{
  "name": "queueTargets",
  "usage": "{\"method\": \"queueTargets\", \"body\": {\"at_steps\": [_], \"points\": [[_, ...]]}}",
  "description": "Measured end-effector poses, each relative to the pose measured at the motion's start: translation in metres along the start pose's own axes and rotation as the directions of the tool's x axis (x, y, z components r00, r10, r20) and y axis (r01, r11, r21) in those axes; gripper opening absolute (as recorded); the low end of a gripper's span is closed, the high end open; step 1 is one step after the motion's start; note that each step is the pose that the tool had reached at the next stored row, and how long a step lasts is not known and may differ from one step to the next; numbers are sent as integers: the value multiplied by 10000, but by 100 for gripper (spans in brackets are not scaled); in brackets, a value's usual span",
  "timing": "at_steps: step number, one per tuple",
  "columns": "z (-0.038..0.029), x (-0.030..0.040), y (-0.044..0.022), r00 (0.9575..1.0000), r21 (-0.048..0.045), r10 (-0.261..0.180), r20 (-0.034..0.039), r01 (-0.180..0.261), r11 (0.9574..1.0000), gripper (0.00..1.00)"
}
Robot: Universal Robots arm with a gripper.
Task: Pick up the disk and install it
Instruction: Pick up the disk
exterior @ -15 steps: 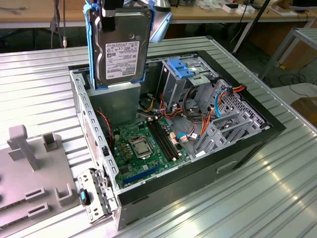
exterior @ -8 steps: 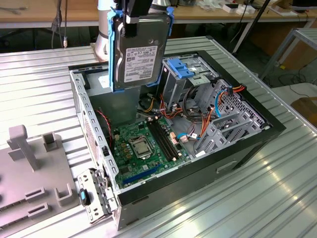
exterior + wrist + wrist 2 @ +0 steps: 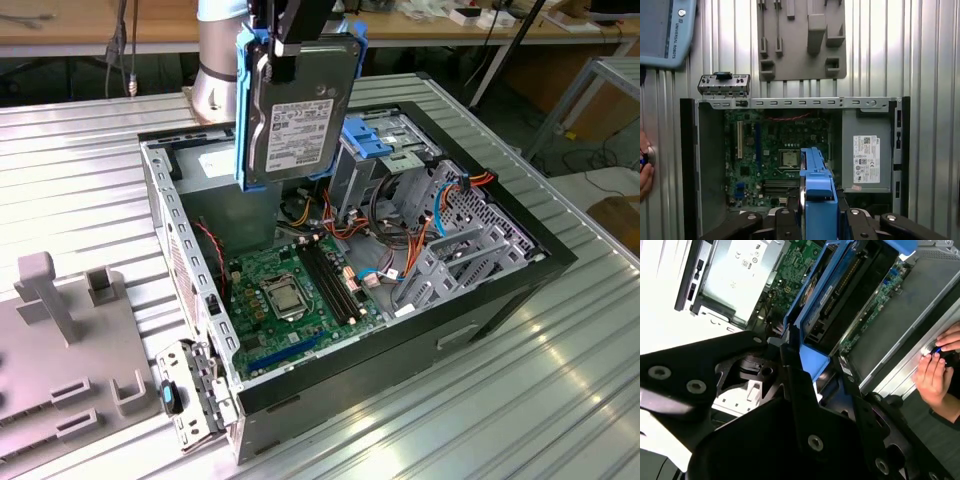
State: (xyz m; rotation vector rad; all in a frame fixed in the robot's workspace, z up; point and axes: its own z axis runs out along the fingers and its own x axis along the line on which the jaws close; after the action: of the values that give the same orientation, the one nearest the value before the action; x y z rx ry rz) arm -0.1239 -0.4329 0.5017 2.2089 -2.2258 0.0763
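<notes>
Pickup part is done, as far as I can tell. The gripper [image 3: 287,58] is clamped on the top edge of the disk [image 3: 295,110] and has it hanging upright in the air, label face out, blue rails on both sides. Take the open computer case [image 3: 420,330] as the dial in the exterior view: the disk is up around eleven o'clock over the back of the case, and the drive cage [image 3: 385,150] with its blue latch sits at about one o'clock. The disk isn't touching the cage or the green board [image 3: 290,290], so I'd call the install not yet done. Roughly halfway, I'd guess.

The views each add something. The exterior view gives you the label and how high the disk hangs. The first wrist view looks down along the disk's blue edge [image 3: 816,185] onto the board, with the power supply box [image 3: 865,155] beside it and a grey holder plate [image 3: 800,40] out on the table past the case. The second wrist view has the black fingers [image 3: 795,385] pinching the blue rail up close, plus a person's hand [image 3: 935,372] at the outside edge of the case.
</notes>
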Motion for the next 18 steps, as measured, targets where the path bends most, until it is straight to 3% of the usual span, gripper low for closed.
{"method": "queueTargets", "body": {"at_steps": [4,8,15,18], "points": [[29,29,-135,10000,-1,2,-1,-2,10000,37],[50,68,-215,10000,-1,6,-3,-6,10000,37],[100,235,-244,10000,-2,31,-4,-31,10000,37],[106,244,-252,10000,-2,34,-3,-34,10000,37]]}}
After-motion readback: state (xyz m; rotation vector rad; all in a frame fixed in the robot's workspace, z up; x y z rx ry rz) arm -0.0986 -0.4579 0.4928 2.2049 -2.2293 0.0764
